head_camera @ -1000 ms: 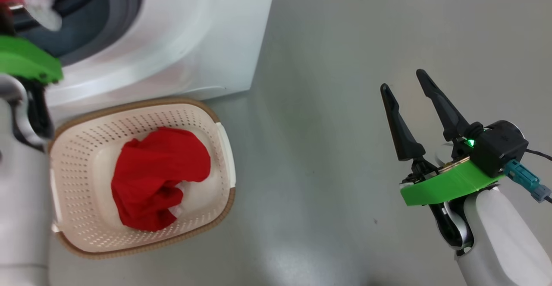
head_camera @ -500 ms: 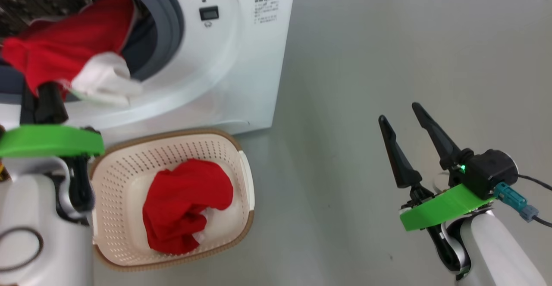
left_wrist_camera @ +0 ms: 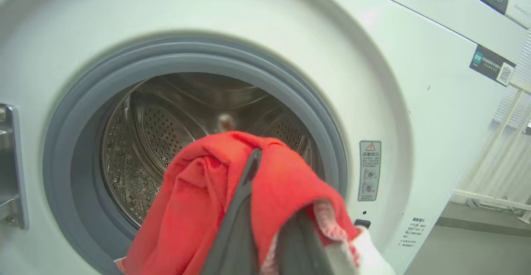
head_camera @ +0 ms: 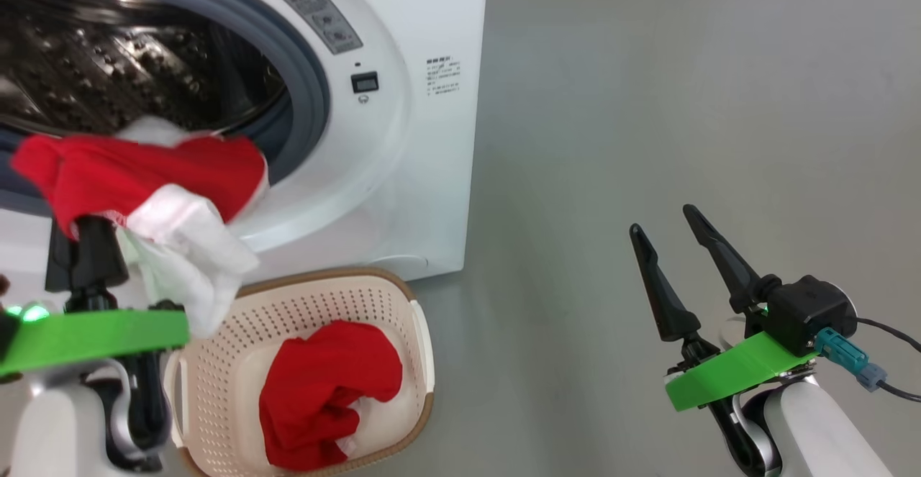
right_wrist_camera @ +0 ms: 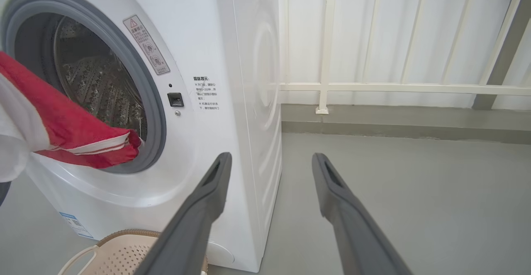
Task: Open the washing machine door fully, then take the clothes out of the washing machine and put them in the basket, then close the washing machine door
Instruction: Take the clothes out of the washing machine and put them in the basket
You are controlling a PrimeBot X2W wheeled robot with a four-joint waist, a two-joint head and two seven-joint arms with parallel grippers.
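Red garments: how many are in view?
2. One garment hangs from the left gripper at the washing machine opening; another lies in the basket. Drum partly hidden.

Surroundings: floor, railing, kerb, post.

You have a smooth grey floor running out to the right, bare and with a soft sheen. On the far side stands a white railing of slim upright bars crossed by one horizontal rail. Behind it is a pale white backdrop; you cannot tell whether it is wall or curtain. One bar's foot rests on a low grey kerb raised just above the floor. At the far right, a darker grey post appears slanted in the right wrist view.
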